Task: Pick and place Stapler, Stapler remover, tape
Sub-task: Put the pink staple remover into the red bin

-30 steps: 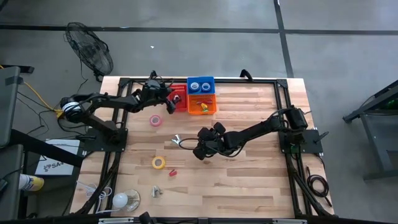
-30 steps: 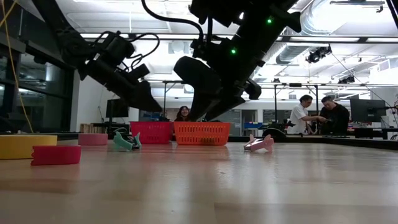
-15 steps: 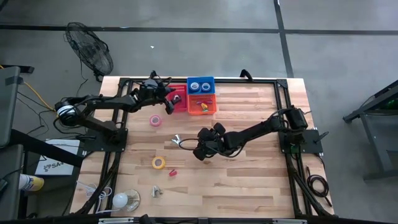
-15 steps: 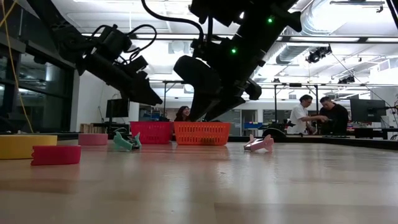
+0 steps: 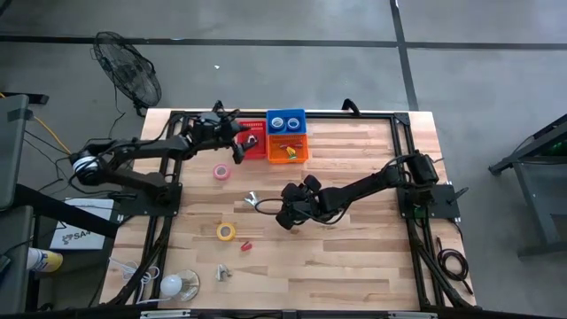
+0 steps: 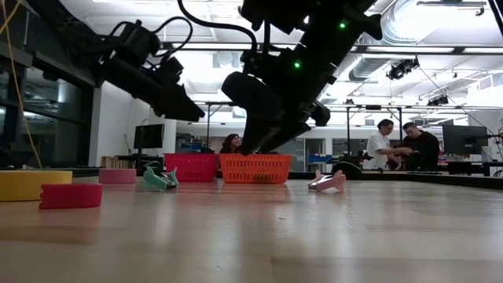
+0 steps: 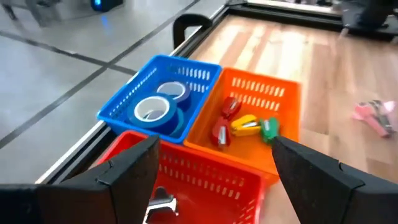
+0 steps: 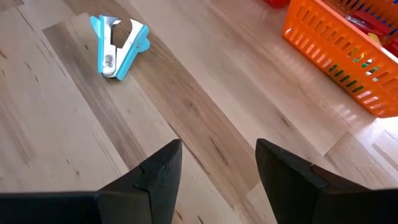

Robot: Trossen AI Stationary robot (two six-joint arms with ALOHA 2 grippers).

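The left gripper [image 5: 237, 142] hangs over the red basket [image 5: 254, 142] at the far edge of the bench [image 5: 372, 257], its fingers [image 7: 134, 171] spread wide with nothing between them; inside that basket a metal piece, probably a staple remover, shows in the left wrist view. On the bare bench nearer the left edge lie a pink tape roll [image 5: 221, 171], a yellow tape roll [image 5: 227, 231], a small red piece [image 5: 245, 245] and a small grey item [image 5: 221, 273] too small to name. Next to the red basket sit the blue basket [image 5: 286, 120], holding 2 blue tape rolls, and the orange basket [image 5: 289, 149], holding small staplers in red, yellow and green. Near the middle of the bench lies the blue staple remover [image 8: 116, 38], on its own and well apart from the baskets. The right gripper [image 5: 282, 215] hovers just beside it, fingers [image 8: 155, 174] partly apart and empty. To take the remover well, the right gripper should likely centre over it, turn so the fingers span its narrow sides, come down without nudging it, then close and lift straight up before heading for the red basket. A pink item [image 6: 328, 182] lies farther off in the low view; its place on the bench I cannot tell.
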